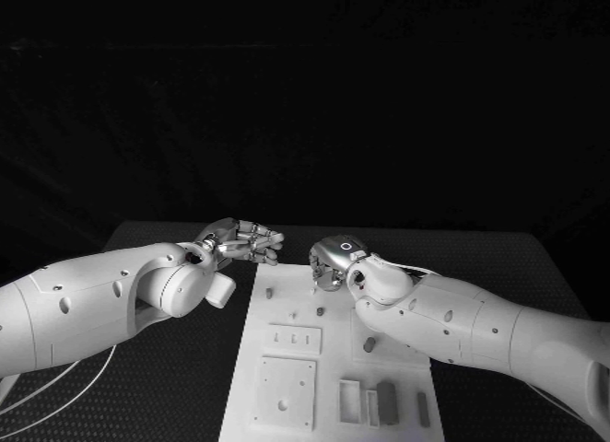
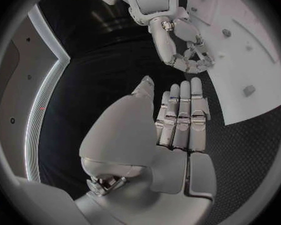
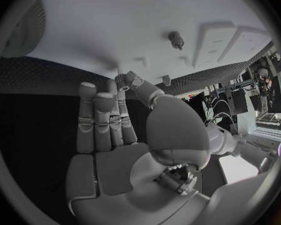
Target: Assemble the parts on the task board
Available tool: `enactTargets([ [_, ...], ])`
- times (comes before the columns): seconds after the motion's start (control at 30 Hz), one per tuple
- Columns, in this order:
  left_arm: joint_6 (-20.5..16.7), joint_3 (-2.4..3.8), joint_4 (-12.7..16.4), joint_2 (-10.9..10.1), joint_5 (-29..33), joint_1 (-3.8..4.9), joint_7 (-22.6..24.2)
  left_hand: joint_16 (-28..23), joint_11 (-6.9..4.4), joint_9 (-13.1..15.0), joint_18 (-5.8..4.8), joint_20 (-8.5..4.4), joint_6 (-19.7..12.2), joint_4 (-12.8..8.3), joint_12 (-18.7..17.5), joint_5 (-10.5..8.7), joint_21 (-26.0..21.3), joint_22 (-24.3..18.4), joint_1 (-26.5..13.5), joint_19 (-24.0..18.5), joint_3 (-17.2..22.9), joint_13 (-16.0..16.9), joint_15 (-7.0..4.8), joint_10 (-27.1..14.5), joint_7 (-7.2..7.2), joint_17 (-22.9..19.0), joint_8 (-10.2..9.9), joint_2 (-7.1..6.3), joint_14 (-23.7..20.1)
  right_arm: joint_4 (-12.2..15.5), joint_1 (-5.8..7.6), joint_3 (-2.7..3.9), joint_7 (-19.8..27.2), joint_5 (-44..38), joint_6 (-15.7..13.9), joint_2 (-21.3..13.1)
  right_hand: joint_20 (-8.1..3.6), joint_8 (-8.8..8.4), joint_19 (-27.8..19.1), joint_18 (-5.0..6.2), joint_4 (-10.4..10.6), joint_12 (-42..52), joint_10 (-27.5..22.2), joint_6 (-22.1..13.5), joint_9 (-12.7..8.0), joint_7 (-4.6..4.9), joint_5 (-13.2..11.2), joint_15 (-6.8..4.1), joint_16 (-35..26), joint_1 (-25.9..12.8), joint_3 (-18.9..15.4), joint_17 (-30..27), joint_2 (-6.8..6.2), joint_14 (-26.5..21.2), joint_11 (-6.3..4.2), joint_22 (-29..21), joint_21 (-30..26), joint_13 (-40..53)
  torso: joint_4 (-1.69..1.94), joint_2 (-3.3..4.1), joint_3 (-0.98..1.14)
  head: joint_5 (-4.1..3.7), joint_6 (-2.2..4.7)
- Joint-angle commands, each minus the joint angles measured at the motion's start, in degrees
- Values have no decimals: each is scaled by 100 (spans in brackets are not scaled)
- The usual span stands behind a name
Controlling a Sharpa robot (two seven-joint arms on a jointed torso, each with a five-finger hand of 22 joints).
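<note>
The white task board (image 1: pixel 334 318) lies down the middle of the black table. Small grey parts stand on it: a peg (image 1: pixel 369 343), a stub (image 1: pixel 320 311) and another (image 1: pixel 268 293). My right hand (image 1: pixel 334 261) hangs over the board's far end with its fingers pointing down; in the right wrist view the thumb and one fingertip (image 3: pixel 123 79) meet at the board, near a small part (image 3: pixel 166 80) and a peg (image 3: pixel 175 39). Whether anything is pinched there is hidden. My left hand (image 1: pixel 241 241) hovers off the board's far left corner, its fingers (image 2: pixel 181 115) straight, side by side and holding nothing.
Near the board's front end sit a square plate (image 1: pixel 287 391), a smaller plate (image 1: pixel 293 339), a frame (image 1: pixel 349 401) and two dark blocks (image 1: pixel 386 401) (image 1: pixel 422 408). Black table mat (image 1: pixel 159 387) flanks the board on both sides.
</note>
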Motion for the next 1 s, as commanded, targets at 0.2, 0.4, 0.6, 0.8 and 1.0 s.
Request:
enactTargets([
  [0.2,10,5,11,-2,1,15,32,-31,-5,8,63,20,11,-9,-22,-18,-31,-8,-32,35,-15,10,15,55,19,-2,-28,-17,35,-29,-50,-23,-80,-42,231,-27,-46,25,11,338,7,29,120,39,10,15,16,-42,32,2,41,-3,24,-47,-57,118,24,2,0,0,-6,-8,-20],
  [0.4,10,5,4,-19,1,15,29,-33,-5,10,64,20,12,-10,-24,-18,-32,-8,-32,36,-14,11,15,55,19,-2,-30,-19,36,46,-58,-24,-97,-96,260,-40,-45,22,5,338,7,23,118,36,10,16,16,-40,30,4,46,-7,14,-50,-56,117,25,2,-12,3,-1,5,-29],
  [0.6,14,5,-7,-7,1,15,30,-35,-5,12,64,20,12,-9,-26,-18,-34,-8,-33,36,-14,11,15,56,18,-1,-31,-20,37,59,-59,-26,-100,-96,306,-46,-45,21,3,338,7,21,119,36,10,15,16,-39,30,6,48,-9,9,-51,-55,117,26,2,2,6,-6,-10,-31],
  [0.8,7,5,-23,-13,1,15,27,-38,-5,14,64,20,13,-10,-28,-18,-35,-8,-32,37,-14,12,15,57,17,-1,-33,-21,37,54,-74,-27,-85,-96,319,-39,-44,20,1,338,7,18,119,36,11,15,16,-39,30,6,51,-11,5,-52,-55,117,28,2,-6,6,0,6,-47],
  [1.0,15,5,-25,-3,1,15,24,-40,-5,16,64,21,12,-9,-30,-18,-37,-8,-32,37,-14,13,15,57,17,0,-35,-23,38,-2,-78,-31,-73,-37,262,-23,-40,11,-14,338,8,3,111,25,9,19,16,-33,24,5,58,-21,-15,-62,-49,114,27,-1,9,12,-5,0,-38],
])
